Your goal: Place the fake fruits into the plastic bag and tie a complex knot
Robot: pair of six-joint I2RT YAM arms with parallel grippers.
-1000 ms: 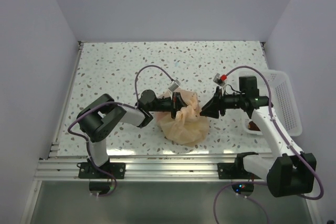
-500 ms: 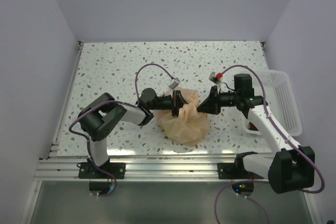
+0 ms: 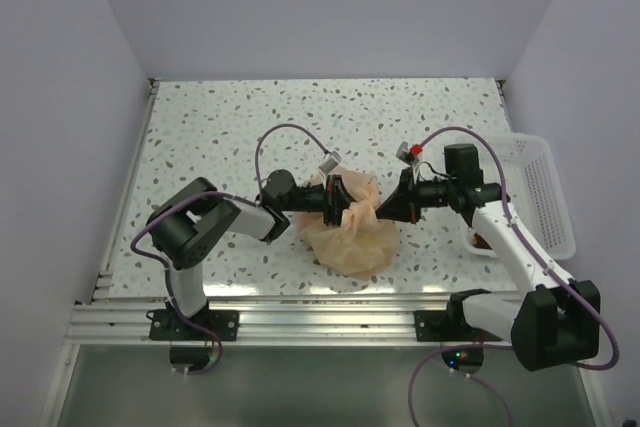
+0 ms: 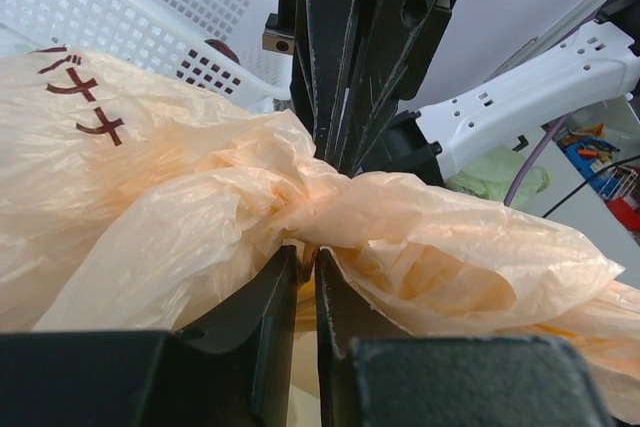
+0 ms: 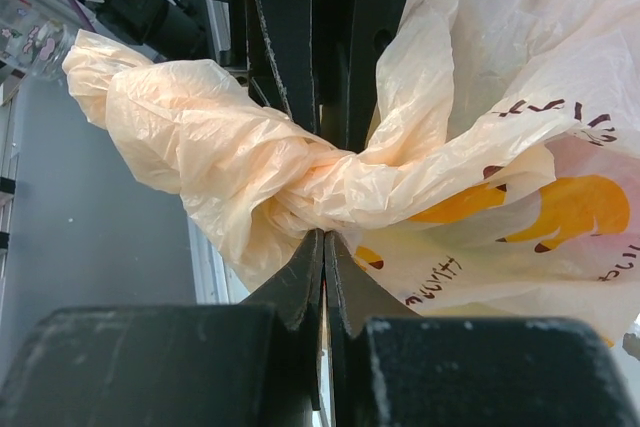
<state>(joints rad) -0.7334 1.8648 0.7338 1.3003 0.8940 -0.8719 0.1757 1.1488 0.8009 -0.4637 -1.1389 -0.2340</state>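
The pale peach-orange plastic bag [image 3: 348,239] lies bulging on the table between both arms. Its handles are twisted into a knot [image 3: 358,213], which also shows in the left wrist view [image 4: 305,197] and in the right wrist view [image 5: 320,182]. My left gripper [image 3: 336,205] reaches in from the left; its jaws [image 4: 306,257] are pinched on handle plastic just under the knot. My right gripper [image 3: 386,209] reaches in from the right, shut on plastic below the knot [image 5: 323,239]. The two grippers face each other almost tip to tip. The fake fruits are hidden inside the bag.
A white perforated basket [image 3: 545,192] stands at the right table edge and shows in the left wrist view [image 4: 130,7]. A dark maroon piece [image 3: 483,240] lies inside it. The table's front rail runs below the bag.
My right gripper has moved left, in toward the knot, and now sits tight against the bag. The left gripper and the bag have hardly moved.
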